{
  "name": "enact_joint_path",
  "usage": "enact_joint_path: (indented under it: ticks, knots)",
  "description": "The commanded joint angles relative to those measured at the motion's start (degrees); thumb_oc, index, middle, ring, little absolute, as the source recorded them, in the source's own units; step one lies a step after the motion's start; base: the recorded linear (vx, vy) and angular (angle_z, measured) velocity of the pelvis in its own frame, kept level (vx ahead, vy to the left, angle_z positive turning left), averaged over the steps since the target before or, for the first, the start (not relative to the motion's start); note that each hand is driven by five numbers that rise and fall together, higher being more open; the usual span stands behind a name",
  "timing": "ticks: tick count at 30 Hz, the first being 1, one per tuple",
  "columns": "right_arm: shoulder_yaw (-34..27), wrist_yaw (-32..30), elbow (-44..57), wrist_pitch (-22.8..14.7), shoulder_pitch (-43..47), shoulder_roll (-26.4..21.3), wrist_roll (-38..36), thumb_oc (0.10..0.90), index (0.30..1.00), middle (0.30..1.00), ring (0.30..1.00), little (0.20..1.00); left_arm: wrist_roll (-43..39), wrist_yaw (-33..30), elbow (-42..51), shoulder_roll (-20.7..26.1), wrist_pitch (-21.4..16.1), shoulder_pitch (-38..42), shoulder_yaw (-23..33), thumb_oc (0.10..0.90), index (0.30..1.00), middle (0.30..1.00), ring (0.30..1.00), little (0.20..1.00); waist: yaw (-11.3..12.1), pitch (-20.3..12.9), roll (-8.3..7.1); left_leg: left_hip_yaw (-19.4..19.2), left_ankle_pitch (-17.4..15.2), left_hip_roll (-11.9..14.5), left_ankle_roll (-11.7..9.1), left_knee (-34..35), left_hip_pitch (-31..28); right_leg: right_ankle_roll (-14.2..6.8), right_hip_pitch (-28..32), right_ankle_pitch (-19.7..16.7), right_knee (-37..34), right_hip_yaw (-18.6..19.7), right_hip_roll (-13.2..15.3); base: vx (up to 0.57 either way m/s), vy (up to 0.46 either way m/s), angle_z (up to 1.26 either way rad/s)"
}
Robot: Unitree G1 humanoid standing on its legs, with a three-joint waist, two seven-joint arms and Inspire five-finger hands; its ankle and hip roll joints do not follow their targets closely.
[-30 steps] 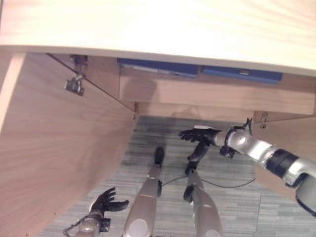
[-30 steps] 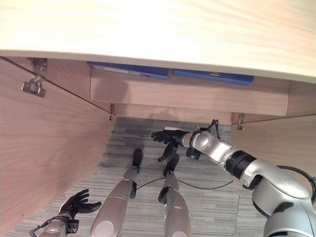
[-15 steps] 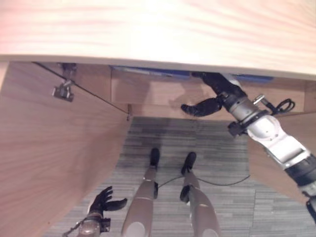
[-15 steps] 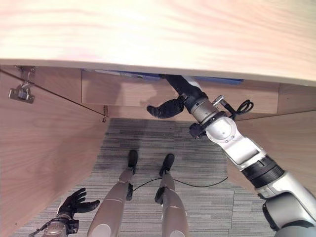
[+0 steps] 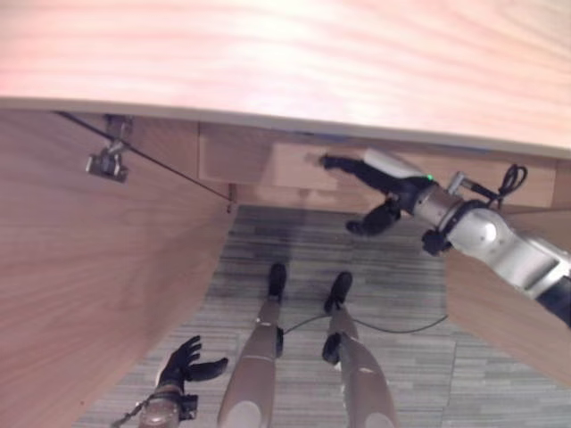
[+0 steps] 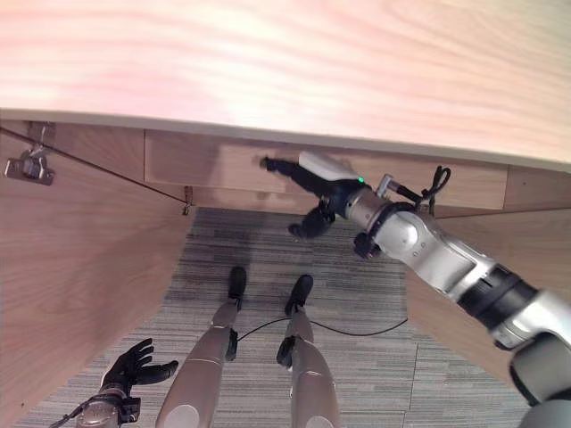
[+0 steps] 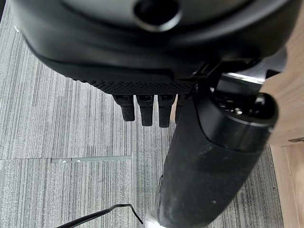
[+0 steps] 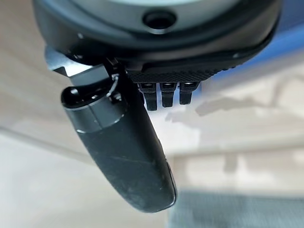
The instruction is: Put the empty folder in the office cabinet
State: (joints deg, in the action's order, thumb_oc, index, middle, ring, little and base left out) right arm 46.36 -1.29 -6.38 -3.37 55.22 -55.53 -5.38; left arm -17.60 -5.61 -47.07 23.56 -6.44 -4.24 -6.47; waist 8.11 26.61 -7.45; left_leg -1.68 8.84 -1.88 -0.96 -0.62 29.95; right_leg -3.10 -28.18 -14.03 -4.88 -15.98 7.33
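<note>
Right hand [image 6: 335,185] is up at the cabinet [image 5: 285,53], just under its wide top panel and in front of the pale shelf board [image 5: 236,156]. Its fingers [image 6: 277,165] are straight and spread apart, pointing along the board; the thumb [image 6: 308,223] hangs away from them over the carpet [image 5: 401,285]. Nothing is in its grasp. Whether the fingertips touch the board or are just beside it, cannot tell.

In the right wrist view the fingers [image 8: 164,97] stick out straight and the thumb [image 8: 123,152] stands clear of them. The folder [image 8: 290,40] shows past the hand as a blue band against the cabinet's light wood, apart from the fingers (only an edge of it visible, so its exact lie on the shelf is unclear).

Left hand [image 5: 189,364] hangs low beside the cabinet's open door [image 5: 89,267], well apart from the shelf, fingers loose and fanned apart, empty. In the left wrist view the fingers [image 7: 145,111] point down over the carpet and the thumb [image 7: 209,166] sits separate from them.

A metal hinge [image 5: 105,160] sits on the cabinet wall near the top of the door
</note>
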Motion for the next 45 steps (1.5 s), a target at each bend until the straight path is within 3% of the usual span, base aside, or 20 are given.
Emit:
enact_joint_path:
  ticks: [1,8,26,27,28,29,30,33,41,43,45]
  knots:
    - [-1.2,-6.3,-0.9,-2.5,9.5,2.9,2.3,0.800,0.900,0.900,0.900,0.900,0.1,-1.8,-0.2,3.1,0.0,-9.2,1.1,0.800,0.900,0.900,0.900,0.900,1.4,-1.6,1.49,3.6,-2.0,-2.0,1.0,2.8,-2.8,-4.7,-1.1,2.1,3.1,-2.5,0.9,0.00,0.000,0.00]
    - [0.1,-8.8,-10.3,-2.4,15.6,11.9,-1.2,0.800,0.900,0.900,0.900,0.900,-1.7,-2.8,-0.4,3.7,-0.4,-8.8,-0.2,0.800,0.900,0.900,0.900,0.900,2.6,-1.3,1.96,3.9,-1.7,-1.9,1.0,2.8,-2.3,-4.4,-1.5,2.0,3.1,-2.5,0.8,0.00,-0.002,0.00]
    - [5.0,-7.6,-17.1,-0.9,18.6,14.8,0.9,0.800,0.900,0.900,0.900,0.900,-1.8,-3.2,-0.3,3.8,-0.8,-8.2,-2.0,0.800,0.900,0.900,0.900,0.900,3.4,0.3,1.94,4.4,-1.8,-1.9,0.9,2.0,-1.3,-4.2,-2.3,2.0,3.4,-2.7,0.7,0.00,-0.002,0.01]
    - [5.9,-8.2,-18.6,-0.2,20.1,15.9,4.0,0.800,0.900,0.900,0.900,0.900,-1.8,-3.3,0.1,4.1,-0.8,-8.4,-2.4,0.800,0.900,0.900,0.900,0.900,3.5,0.6,2.00,4.4,-1.9,-2.0,0.9,1.7,-1.2,-4.1,-2.4,2.1,3.5,-2.7,0.7,0.00,0.000,0.00]
    - [7.1,-11.5,-24.0,2.0,22.5,17.5,13.6,0.800,0.900,0.900,0.900,0.900,-1.8,-3.7,0.4,4.3,-0.9,-8.3,-2.6,0.800,0.900,0.900,0.900,0.900,3.8,0.8,2.33,4.3,-2.1,-2.0,1.0,1.5,-0.9,-4.2,-2.5,2.2,3.5,-2.8,0.6,0.00,0.008,-0.03]
    - [7.2,-13.2,-26.4,3.0,23.3,18.9,17.5,0.800,0.900,0.900,0.900,0.900,-1.4,-4.1,0.4,4.3,-1.1,-8.2,-2.9,0.800,0.900,0.900,0.900,0.900,3.9,0.9,2.53,4.4,-2.1,-2.1,1.0,1.4,-0.8,-4.2,-2.6,2.3,3.6,-2.8,0.6,0.00,0.000,0.00]
    - [5.9,-17.0,-32.5,5.3,24.4,23.2,22.5,0.800,0.900,0.900,0.900,0.900,-1.2,-5.0,1.3,4.6,-1.3,-7.5,-3.7,0.800,0.900,0.900,0.900,0.900,4.4,1.3,3.18,4.6,-2.3,-2.3,1.2,0.7,-0.3,-4.1,-2.9,2.4,4.0,-2.7,0.8,0.00,0.000,0.00]
    - [6.3,-16.5,-39.5,5.9,27.6,29.3,20.9,0.800,0.900,0.900,0.900,0.900,-2.6,-6.1,3.4,5.5,-1.9,-6.1,-5.1,0.800,0.900,0.900,0.900,0.900,5.8,3.1,4.71,5.1,-5.0,-2.5,1.2,-2.4,0.6,-4.5,-3.1,4.4,6.4,-2.1,1.3,0.04,-0.012,0.07]
    - [10.2,-14.4,-51.8,5.3,30.8,34.6,12.4,0.800,0.900,0.900,0.900,0.900,-4.0,-5.9,6.7,6.9,-1.9,-7.5,-7.4,0.800,0.900,0.900,0.900,0.900,7.3,3.2,4.91,6.3,-5.7,-2.8,1.3,-5.5,5.1,-3.9,-6.3,5.2,8.4,-3.5,1.7,0.00,-0.041,0.12]
    - [12.1,-14.5,-57.8,6.1,31.9,35.5,13.5,0.800,0.900,0.900,0.900,0.900,-4.2,-5.8,8.0,7.4,-1.9,-7.9,-7.8,0.800,0.900,0.900,0.900,0.900,8.0,3.2,4.74,6.9,-5.2,-2.7,1.1,-5.0,5.5,-3.8,-6.6,5.3,8.1,-4.3,1.4,0.01,-0.090,0.13]
    - [14.6,-15.4,-61.1,7.9,33.0,36.2,19.3,0.800,0.900,0.900,0.900,0.900,-3.8,-5.7,9.2,7.7,-1.9,-8.1,-8.0,0.800,0.900,0.900,0.900,0.900,8.3,3.2,4.88,7.4,-5.1,-2.7,1.0,-4.6,5.4,-3.8,-6.6,5.5,8.0,-4.7,1.2,0.01,-0.064,0.17]
